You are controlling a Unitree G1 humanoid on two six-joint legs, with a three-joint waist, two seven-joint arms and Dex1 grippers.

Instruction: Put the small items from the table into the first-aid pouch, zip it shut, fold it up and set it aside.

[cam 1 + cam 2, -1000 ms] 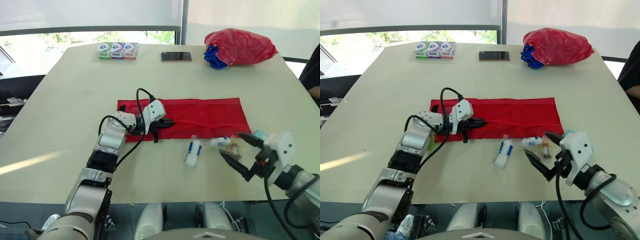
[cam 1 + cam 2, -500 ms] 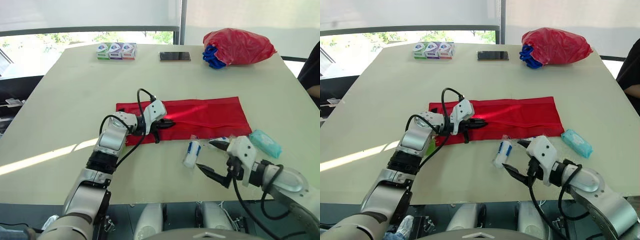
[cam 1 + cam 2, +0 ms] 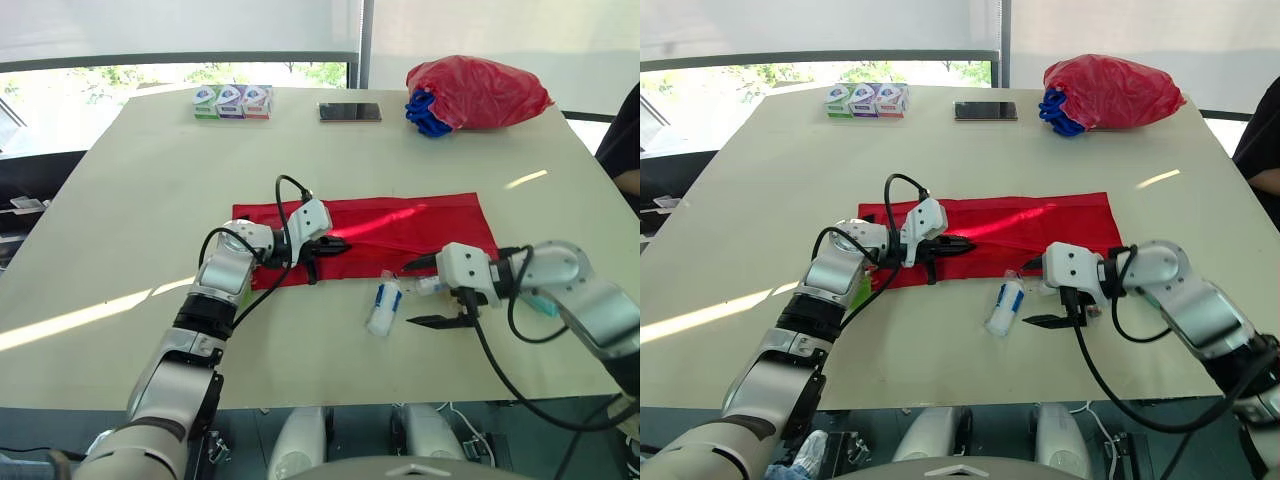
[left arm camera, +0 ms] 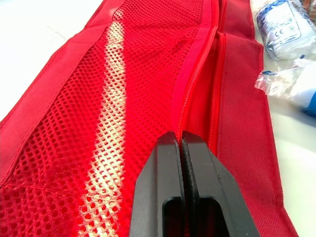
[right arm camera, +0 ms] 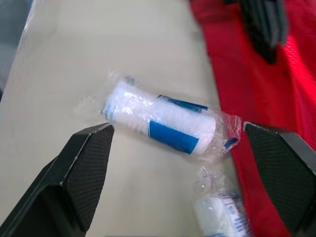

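Early stage. Pouch [image 3: 400, 225] lies flat mid tabletop [image 3: 150, 180], nothing packed that I can see. Left claw [image 3: 335, 245] clenched, tips at its zipper seam. Right claw [image 3: 408, 295] spread wide, aimed at the bandage roll [image 3: 385, 305] just beside the pouch. Packing, zipping, folding all remain.

No text reads clearly. The wrapped gauze roll [image 4: 281, 24] carries blue print, perhaps a CE mark. Three small boxes [image 3: 235, 101] on the desk [image 3: 130, 200] bear illegible labels.
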